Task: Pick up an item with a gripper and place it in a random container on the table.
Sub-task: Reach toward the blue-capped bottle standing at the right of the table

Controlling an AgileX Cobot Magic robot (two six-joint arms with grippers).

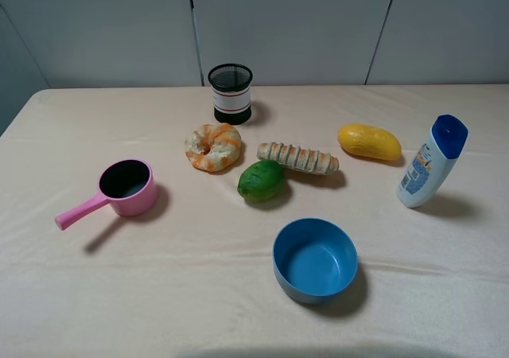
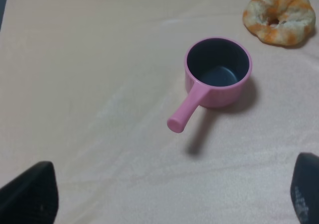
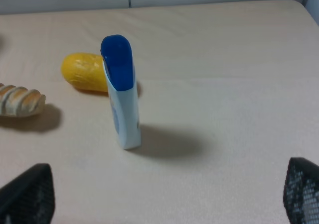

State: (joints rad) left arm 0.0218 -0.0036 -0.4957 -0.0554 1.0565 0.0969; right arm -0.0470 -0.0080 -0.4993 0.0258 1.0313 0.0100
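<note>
The white lotion bottle (image 1: 429, 163) with a blue cap stands upright on the beige table (image 1: 79, 294) at the right. It also shows in the right wrist view (image 3: 122, 92). The round blue bowl (image 1: 315, 260) sits empty near the front middle. Neither arm shows in the exterior view. My right gripper (image 3: 164, 196) is open, its black fingertips (image 3: 27, 194) wide apart, short of the bottle and not touching it. My left gripper (image 2: 169, 194) is open and empty, with its fingertips (image 2: 30, 194) wide apart over bare cloth near the pink saucepan (image 2: 214, 77).
The pink saucepan (image 1: 119, 189) sits at the left. A black mesh cup (image 1: 231, 93) stands at the back. A glazed doughnut (image 1: 213, 146), a bread stick (image 1: 298, 158), a green fruit (image 1: 261, 180) and a yellow mango-like fruit (image 1: 369, 142) lie across the middle.
</note>
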